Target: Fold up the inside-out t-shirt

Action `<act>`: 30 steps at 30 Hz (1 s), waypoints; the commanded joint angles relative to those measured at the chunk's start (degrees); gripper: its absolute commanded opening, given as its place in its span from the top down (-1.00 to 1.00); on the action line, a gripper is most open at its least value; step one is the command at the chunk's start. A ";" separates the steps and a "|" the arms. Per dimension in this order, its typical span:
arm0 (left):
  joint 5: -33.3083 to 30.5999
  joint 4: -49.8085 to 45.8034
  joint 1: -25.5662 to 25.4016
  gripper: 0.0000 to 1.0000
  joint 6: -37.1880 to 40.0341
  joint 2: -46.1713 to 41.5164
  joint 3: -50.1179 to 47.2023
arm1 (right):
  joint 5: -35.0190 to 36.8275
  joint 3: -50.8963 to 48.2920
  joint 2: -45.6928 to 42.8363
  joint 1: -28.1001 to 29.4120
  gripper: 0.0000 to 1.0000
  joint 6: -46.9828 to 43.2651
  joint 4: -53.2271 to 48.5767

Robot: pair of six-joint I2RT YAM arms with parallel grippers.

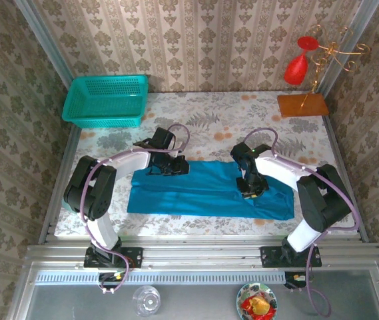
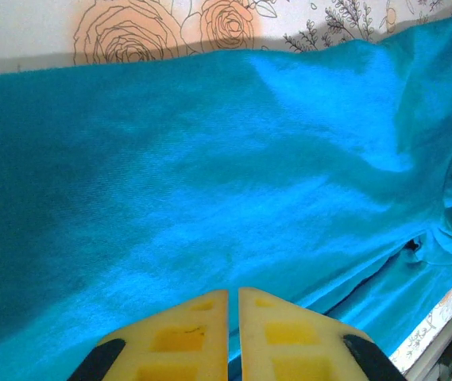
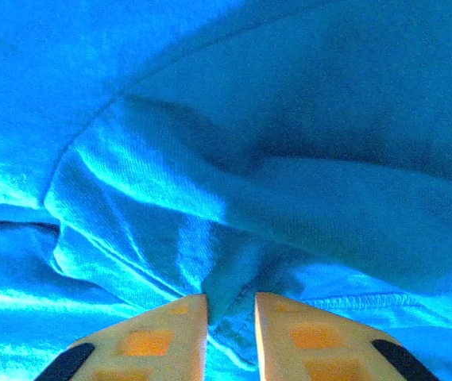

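T-shirt (image 1: 196,193) lies flattened on the table (image 1: 242,120) as a long teal band. Left gripper (image 2: 233,295): 2 fingers pressed nearly together, only a hairline gap. Cloth spreads ahead of and below the tips; cannot tell whether any layer is pinched. Right gripper (image 3: 231,302): part open over a raised fold of the t-shirt, the ridge running down into the gap between the jaws. A stitched hem lies just right of the tips.

White-and-black arms (image 1: 128,160) — looped mauve cables (image 1: 184,131) — yellow end effector fingers (image 2: 190,337).
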 commanded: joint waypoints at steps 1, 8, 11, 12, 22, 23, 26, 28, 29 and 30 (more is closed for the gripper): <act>0.37 -0.20 0.57 0.73 0.38 -1.67 -0.44 | -0.83 1.53 -1.41 1.09 0.55 -0.16 -4.67; 0.43 -0.12 0.63 0.73 0.61 -1.52 -0.76 | 4.41 2.74 -0.54 2.77 0.16 0.97 -7.51; 0.53 0.00 0.66 0.73 0.56 -1.47 -0.89 | 7.41 4.12 1.50 3.02 0.14 -0.07 -7.90; 0.58 -0.09 0.66 0.73 0.56 -1.54 -0.95 | 7.95 4.69 2.20 3.36 0.14 -0.70 -8.02; 0.48 -0.30 1.18 0.73 0.62 -2.24 -1.40 | 4.50 6.42 7.02 3.69 0.24 -4.57 -8.24; 0.47 -0.32 1.19 0.73 0.58 -2.30 -1.46 | 4.29 6.60 7.27 3.77 0.26 -4.45 -8.65; 0.39 -0.46 1.19 0.73 0.65 -2.33 -1.34 | 3.10 7.18 7.74 4.34 0.29 -3.95 -9.80; 0.47 -0.58 1.27 0.73 0.72 -2.41 -1.27 | 2.91 7.49 8.00 4.69 0.31 -3.40 -10.50; 0.46 -0.62 1.27 0.73 0.74 -2.41 -1.26 | 2.79 7.46 8.06 4.83 0.31 -3.25 -10.74; 0.46 -0.68 1.27 0.73 0.83 -2.42 -1.18 | 2.56 7.54 8.11 4.99 0.30 -3.01 -10.99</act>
